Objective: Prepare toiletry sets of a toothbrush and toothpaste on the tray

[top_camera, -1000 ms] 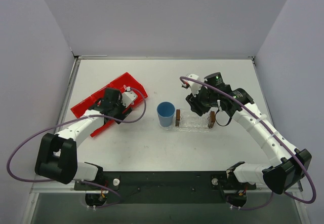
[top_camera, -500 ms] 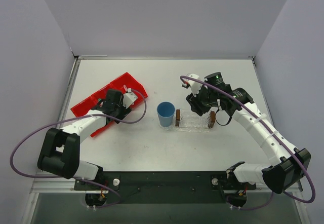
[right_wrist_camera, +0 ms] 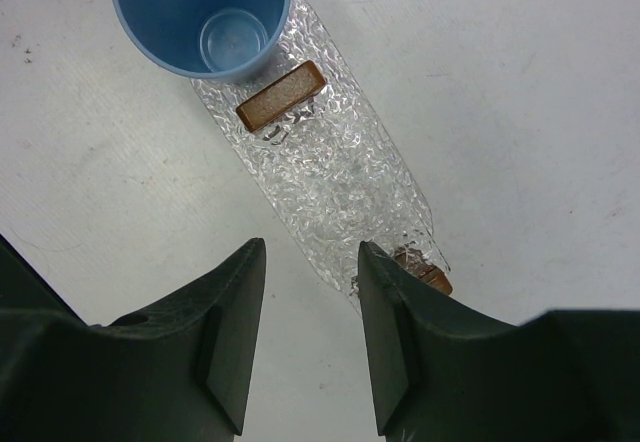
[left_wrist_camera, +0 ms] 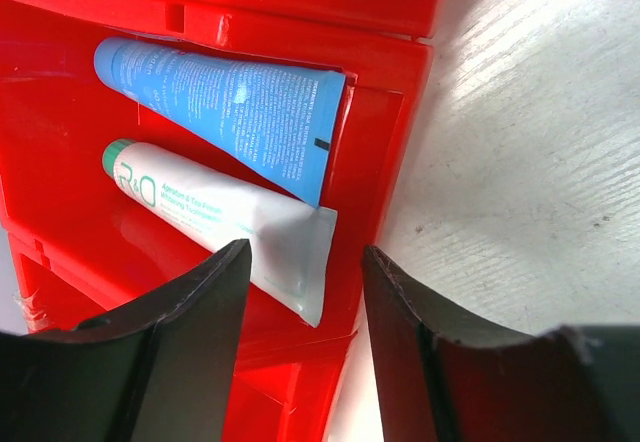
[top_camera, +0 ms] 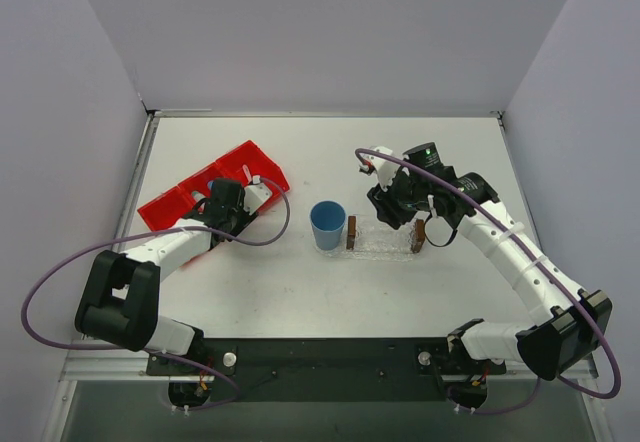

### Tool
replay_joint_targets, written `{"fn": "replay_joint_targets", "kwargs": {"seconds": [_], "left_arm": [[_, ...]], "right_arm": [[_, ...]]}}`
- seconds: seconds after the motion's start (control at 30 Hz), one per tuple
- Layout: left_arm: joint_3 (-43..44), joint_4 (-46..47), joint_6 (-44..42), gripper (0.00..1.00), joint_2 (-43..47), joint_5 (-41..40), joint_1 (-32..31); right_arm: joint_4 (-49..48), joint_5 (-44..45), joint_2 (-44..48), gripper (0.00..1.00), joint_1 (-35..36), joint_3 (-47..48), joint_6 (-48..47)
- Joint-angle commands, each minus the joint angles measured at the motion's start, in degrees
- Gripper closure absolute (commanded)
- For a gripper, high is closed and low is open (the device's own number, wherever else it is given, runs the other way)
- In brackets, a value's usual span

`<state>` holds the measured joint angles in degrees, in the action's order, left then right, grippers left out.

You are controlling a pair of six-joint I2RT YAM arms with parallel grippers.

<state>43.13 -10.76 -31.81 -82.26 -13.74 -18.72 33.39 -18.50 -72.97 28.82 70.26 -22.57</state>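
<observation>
Two toothpaste tubes lie side by side in the red bin [left_wrist_camera: 60,162]: a bright blue one [left_wrist_camera: 230,102] and a white one [left_wrist_camera: 220,217]. My left gripper [left_wrist_camera: 305,262] hangs open just over the bin [top_camera: 170,207]. The white tube's crimped end lies between its fingers, with a gap on both sides. The left gripper [top_camera: 212,205] is at the bin's near side. The clear tray [right_wrist_camera: 330,162] with a brown block [right_wrist_camera: 280,95] at each end lies mid-table [top_camera: 383,240]. My right gripper [right_wrist_camera: 311,257] is open and empty above the tray's far edge [top_camera: 393,210]. The toothbrush is out of view.
A round blue cup [top_camera: 327,225] stands upright and empty against the tray's left end [right_wrist_camera: 200,12]. The red bin lies slanted at the table's left. White walls close in the table on three sides.
My left gripper's jaws have narrowed around the white tube's end, and the left arm has shifted slightly over the bin. The right arm has stayed still.
</observation>
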Motion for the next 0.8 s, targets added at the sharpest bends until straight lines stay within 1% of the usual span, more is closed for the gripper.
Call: {"fn": "replay_joint_targets", "kwargs": {"seconds": [0.0, 0.4, 0.77], "left_arm": [[-0.3, 2.1, 0.1, 0.42, 0.8, -1.0, -0.1], [-0.2, 1.9, 1.1, 0.42, 3.8, -0.4, -0.1], [-1.0, 2.5, -0.2, 0.43, 1.8, -1.7, -0.1]], "right_arm": [[-0.6, -1.2, -0.4, 0.62, -0.4, -0.3, 0.2], [-0.5, -1.3, -0.9, 0.62, -0.5, -0.4, 0.3], [-0.4, -1.4, -0.9, 0.62, -0.6, -0.5, 0.3]]}}
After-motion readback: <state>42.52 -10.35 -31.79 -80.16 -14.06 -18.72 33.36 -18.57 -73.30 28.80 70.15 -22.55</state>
